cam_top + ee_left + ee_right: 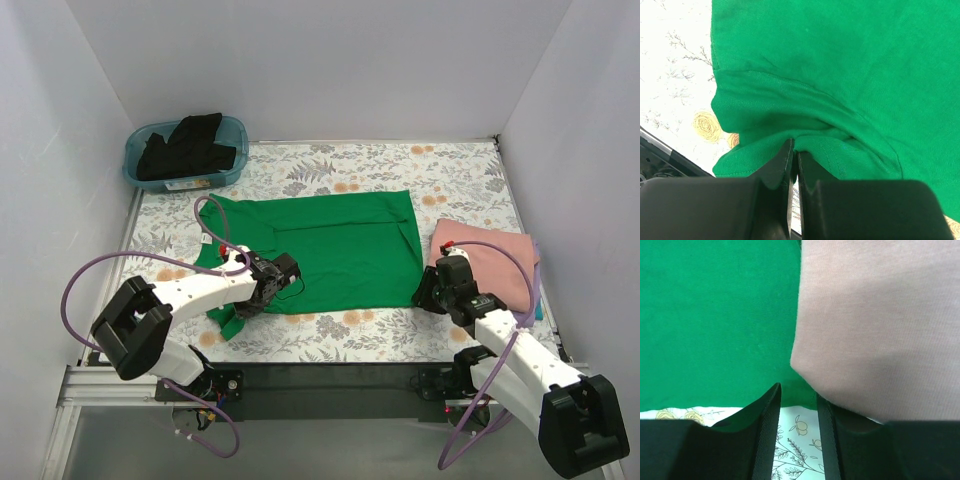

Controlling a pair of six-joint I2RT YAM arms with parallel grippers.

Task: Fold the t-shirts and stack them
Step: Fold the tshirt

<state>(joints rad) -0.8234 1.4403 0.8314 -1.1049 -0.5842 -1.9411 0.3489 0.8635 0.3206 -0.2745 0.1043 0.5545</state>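
The bright green t-shirt (340,245) lies spread on the floral table, its near left part bunched. My left gripper (252,298) is on that bunched part. In the left wrist view its jaws (795,150) are shut on a fold of the green t-shirt (840,60). The salmon pink t-shirt (500,260) lies folded at the right. My right gripper (422,295) is open and empty, low over the table between the green shirt's near right corner (715,315) and the pink t-shirt (880,315). A black t-shirt (190,145) lies in the tub. A lavender shirt's edge shows beside the pink t-shirt.
The teal plastic tub (135,165) stands at the back left corner. White walls close in the table on three sides. The table's black front rail (330,385) runs along the near edge between the arm bases.
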